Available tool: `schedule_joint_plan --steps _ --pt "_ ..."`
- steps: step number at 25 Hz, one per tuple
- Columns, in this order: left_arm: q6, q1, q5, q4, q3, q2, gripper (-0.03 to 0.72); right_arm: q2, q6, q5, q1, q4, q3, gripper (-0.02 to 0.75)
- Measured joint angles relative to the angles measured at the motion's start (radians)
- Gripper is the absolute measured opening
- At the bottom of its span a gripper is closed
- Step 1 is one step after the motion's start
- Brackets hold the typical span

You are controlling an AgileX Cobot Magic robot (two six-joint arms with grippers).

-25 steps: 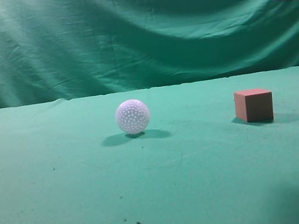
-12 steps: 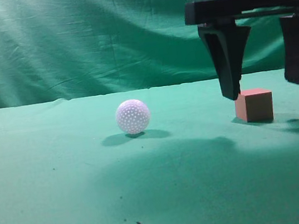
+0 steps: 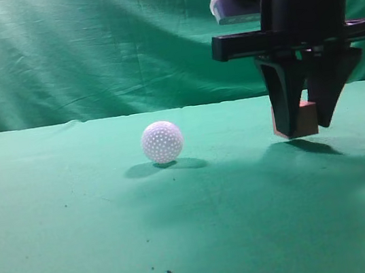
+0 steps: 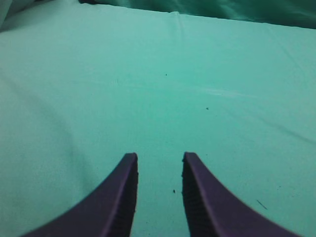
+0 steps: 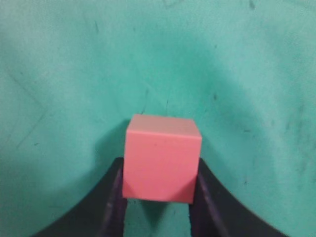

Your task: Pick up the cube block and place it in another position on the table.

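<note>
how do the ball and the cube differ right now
The ball is white, round and dimpled; the cube is pink with flat faces. The ball sits free on the green table, with nothing touching it; the cube is clamped between the fingers of the right end effector. The ball is left of the cube in the exterior view. They look about the same size.

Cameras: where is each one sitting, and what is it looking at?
Exterior view: low at table height, facing the curtain; shows the ball and the right end effector shut on the cube block.
Left wrist view: on the left arm, looking down at bare cloth past its own left end effector.
Right wrist view: on the right arm, looking down at the cube block between its fingers.
Exterior and right wrist views share the cube block.
</note>
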Motion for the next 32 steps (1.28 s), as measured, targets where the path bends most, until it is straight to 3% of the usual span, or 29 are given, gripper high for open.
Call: schedule_joint_plan --steps 4,11,23,29,32 --pt "0.000 0.000 0.000 0.000 0.000 0.000 0.262 0.000 0.005 0.058 -0.079 -0.067 -0.106 0.222" --pt "0.000 0.000 0.000 0.000 0.000 0.000 0.262 0.070 -0.044 0.077 -0.290 -0.014 -0.286 0.222" --pt "0.000 0.000 0.000 0.000 0.000 0.000 0.262 0.242 -0.089 0.028 -0.312 0.004 -0.339 0.222" --pt "0.000 0.000 0.000 0.000 0.000 0.000 0.262 0.242 -0.091 0.077 -0.312 0.009 -0.379 0.498" --pt "0.000 0.000 0.000 0.000 0.000 0.000 0.262 0.195 -0.094 0.138 -0.312 0.009 -0.417 0.495"
